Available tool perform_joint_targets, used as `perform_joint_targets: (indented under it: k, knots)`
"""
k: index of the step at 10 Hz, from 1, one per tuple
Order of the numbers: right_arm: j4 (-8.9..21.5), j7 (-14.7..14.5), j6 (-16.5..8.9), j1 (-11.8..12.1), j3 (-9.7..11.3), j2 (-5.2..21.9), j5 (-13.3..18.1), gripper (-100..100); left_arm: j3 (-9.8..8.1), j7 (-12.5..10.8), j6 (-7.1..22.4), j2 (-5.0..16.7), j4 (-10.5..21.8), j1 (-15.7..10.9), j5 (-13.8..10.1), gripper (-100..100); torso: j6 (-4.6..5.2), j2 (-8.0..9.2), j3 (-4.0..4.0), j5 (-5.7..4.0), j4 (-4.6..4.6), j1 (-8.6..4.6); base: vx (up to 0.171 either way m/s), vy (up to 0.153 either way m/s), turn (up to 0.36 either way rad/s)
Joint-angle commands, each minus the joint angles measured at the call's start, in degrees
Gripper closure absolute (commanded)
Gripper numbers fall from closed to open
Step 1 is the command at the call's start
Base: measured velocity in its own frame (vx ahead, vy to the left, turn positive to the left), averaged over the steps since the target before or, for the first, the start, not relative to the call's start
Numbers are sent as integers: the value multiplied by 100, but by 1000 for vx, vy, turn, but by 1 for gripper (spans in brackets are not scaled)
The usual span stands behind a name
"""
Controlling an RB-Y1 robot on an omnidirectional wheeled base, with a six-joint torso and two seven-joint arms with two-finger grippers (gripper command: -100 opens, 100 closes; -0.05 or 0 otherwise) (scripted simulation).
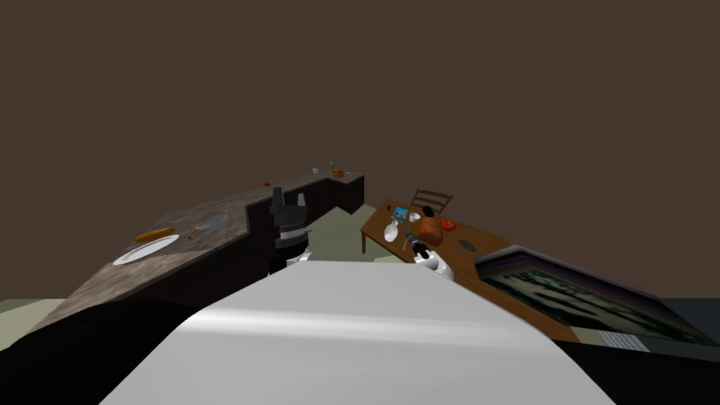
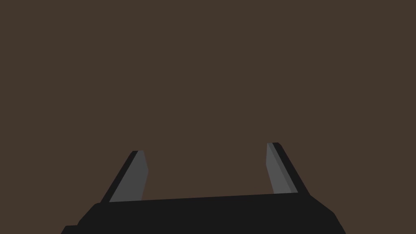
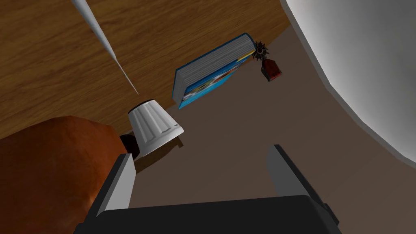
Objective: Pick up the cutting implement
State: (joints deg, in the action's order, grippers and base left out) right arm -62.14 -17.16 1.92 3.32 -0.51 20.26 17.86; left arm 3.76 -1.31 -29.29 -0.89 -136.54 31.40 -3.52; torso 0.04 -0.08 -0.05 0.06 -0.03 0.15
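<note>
A slim grey pointed blade (image 3: 103,40), the knife, lies on the brown wooden table (image 3: 48,53); its handle is out of frame. My right gripper (image 3: 203,170) hovers over the table, open and holding nothing, and the blade tip is beyond its left finger. In the head view the right gripper (image 1: 412,240) sits over the table's near part among the small items. My left gripper (image 1: 288,199) is raised in front of the counter, and the left wrist view shows this gripper (image 2: 205,162) open and empty.
Beside the right gripper are a red-brown rounded lump (image 3: 53,166), a white ribbed cup (image 3: 153,126) and a blue book (image 3: 211,69). A chair (image 1: 430,200) stands behind the table. The counter (image 1: 211,242) on my left carries a plate (image 1: 146,249) and a bread loaf (image 1: 155,234).
</note>
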Motion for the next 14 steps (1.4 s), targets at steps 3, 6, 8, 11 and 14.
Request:
perform_joint_targets:
  k: [3, 6, 8, 11, 14]
  knots:
    - [568, -176, -259, -230, -8, 114, 127, -100, 0, 0, 0, 0, 0, 0, 0, 0, 0, -1, -1, 2, 0, 7, 46, 65, 25]
    - [980, -243, -372, -336, -4, 181, 174, -100, 0, 0, 0, 0, 0, 0, 0, 0, 0, -2, -1, 1, 0, 6, 37, 56, 20]
    - [1431, -366, -577, -530, 4, 305, 260, -100, 0, 0, 0, 0, 0, 0, 0, 0, -1, -1, 0, 1, 0, 5, 48, 67, 34]
    - [1940, -471, -750, -692, 11, 414, 334, -100, 0, 0, 0, 0, 0, 0, 0, 0, 1, -5, -3, 2, -1, 6, 50, 65, 23]
    - [2288, -554, -888, -818, 17, 507, 392, -100, 0, 0, 0, 0, 0, 0, 0, 0, 0, -5, -3, 2, -1, 10, 46, 61, 22]
